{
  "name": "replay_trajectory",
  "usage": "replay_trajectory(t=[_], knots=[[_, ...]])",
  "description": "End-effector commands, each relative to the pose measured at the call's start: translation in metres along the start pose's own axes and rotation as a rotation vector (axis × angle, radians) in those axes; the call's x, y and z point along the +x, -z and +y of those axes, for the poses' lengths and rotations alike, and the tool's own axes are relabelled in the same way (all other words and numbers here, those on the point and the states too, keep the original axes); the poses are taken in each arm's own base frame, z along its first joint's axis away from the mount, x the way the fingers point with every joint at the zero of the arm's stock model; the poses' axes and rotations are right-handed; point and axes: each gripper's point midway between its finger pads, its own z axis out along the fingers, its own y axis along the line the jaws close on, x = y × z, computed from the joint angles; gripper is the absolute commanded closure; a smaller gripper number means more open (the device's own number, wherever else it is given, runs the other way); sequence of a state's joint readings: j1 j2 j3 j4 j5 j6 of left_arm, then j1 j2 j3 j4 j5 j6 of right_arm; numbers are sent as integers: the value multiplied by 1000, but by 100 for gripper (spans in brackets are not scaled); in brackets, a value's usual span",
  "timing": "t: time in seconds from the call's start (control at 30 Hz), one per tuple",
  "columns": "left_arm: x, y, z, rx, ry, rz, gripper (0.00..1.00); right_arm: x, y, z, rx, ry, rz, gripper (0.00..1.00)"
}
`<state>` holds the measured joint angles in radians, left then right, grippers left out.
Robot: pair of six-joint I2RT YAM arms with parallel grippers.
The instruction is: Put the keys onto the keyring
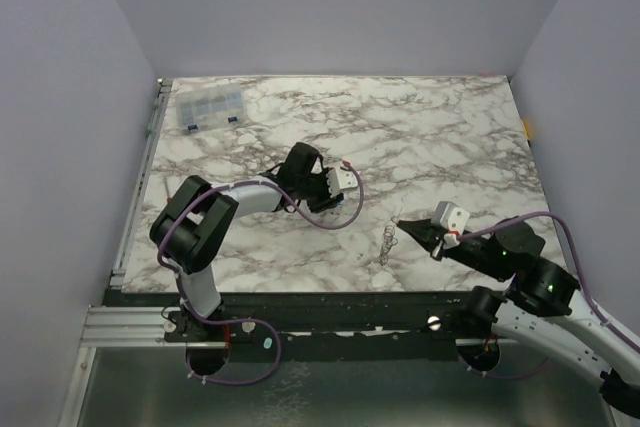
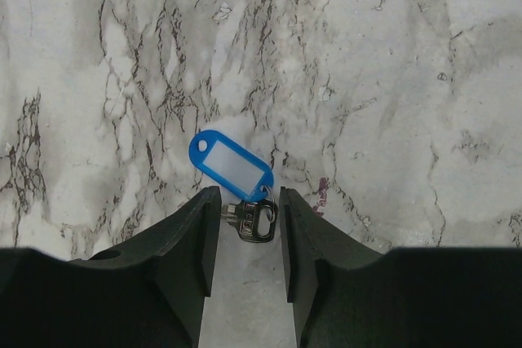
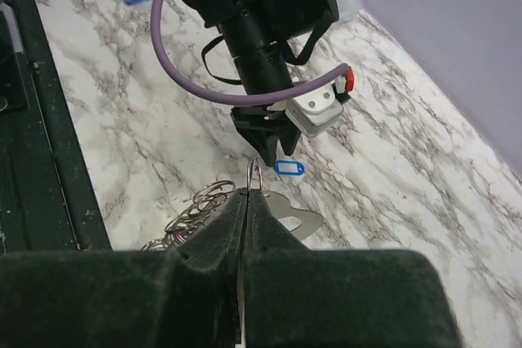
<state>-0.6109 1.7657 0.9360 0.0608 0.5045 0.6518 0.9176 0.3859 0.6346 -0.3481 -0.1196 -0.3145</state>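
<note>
My right gripper is shut on the keyring, a thin pale ring that stands up out of the fingertips. A flat silver metal piece lies just beyond them. In the top view this gripper hovers right of centre. My left gripper is open and points down, its fingers on either side of a dark key lying on the marble. The key is joined to a blue tag with a white label, which also shows in the right wrist view. The left gripper is at the table's centre.
A tangled bunch of wire rings hangs from the keyring in the right gripper; it also shows in the right wrist view. A clear plastic parts box stands at the far left corner. Purple cables loop off both arms.
</note>
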Motion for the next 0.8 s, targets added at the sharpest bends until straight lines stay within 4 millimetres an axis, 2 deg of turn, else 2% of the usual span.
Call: replay_trajectory(t=[0.0,0.2,0.63,0.77], knots=[[1,-8,-1,7,48,28,60,7,3,0,9,3,19,99],[3,-7,0,-15,55,53,61,7,4,0,12,4,18,99],[11,-6,5,-39,54,107,75,6,6,0,9,7,16,99],[11,-6,5,-35,57,106,75,8,6,1,10,7,20,99]])
